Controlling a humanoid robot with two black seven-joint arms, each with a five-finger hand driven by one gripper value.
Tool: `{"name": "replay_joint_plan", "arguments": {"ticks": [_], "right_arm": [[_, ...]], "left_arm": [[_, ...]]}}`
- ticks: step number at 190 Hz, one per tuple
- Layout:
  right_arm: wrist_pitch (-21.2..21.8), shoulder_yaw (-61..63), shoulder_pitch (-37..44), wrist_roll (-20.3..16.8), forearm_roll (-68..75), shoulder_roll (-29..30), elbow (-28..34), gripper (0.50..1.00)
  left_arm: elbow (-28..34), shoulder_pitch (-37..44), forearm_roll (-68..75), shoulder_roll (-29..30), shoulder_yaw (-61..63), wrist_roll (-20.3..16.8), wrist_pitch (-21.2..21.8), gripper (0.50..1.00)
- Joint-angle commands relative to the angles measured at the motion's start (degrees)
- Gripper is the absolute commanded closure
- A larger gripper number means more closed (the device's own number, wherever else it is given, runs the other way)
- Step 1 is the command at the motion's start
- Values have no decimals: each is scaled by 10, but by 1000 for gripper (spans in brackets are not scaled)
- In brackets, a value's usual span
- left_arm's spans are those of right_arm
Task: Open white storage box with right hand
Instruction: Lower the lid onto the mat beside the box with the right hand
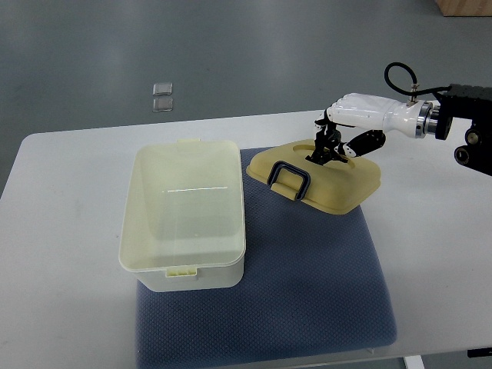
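Storage box (183,215): open, on the mat's left edge.
Bench (61,231): white, carrying all.
Mat (307,277): blue-grey, under box and lid.
Lid (315,175): held tilted above the mat's far right corner, handle (289,178) up.
Right robot hand (332,142): fingers curled on the lid top; still holding it, best lowered to the mat before release.

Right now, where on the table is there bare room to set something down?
Free: the blue-grey mat in front of the cream lid, and the white table left of the open cream plastic box. Crowded: the back right, where the right hand holds the lid.
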Motion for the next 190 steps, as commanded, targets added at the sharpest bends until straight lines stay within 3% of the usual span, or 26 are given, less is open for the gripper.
{"name": "replay_joint_plan", "arguments": {"ticks": [1, 114, 139, 167, 190], "right_arm": [[0, 1, -7, 0, -15, 3, 0, 1000], [-1, 2, -44, 0, -18, 55, 2, 1000], [-1, 5, -59, 0, -15, 56, 3, 899], [-1, 7, -67, 0, -11, 57, 2, 691], [0, 7, -67, 0, -9, 56, 2, 675]], "left_arm": [[0, 0, 0, 0, 0, 0, 0, 500], [0, 0, 0, 0, 0, 0, 0, 500], [0, 0, 0, 0, 0, 1, 0, 500], [0, 0, 0, 0, 0, 1, 0, 500], [0, 0, 0, 0, 0, 1, 0, 500]]}}
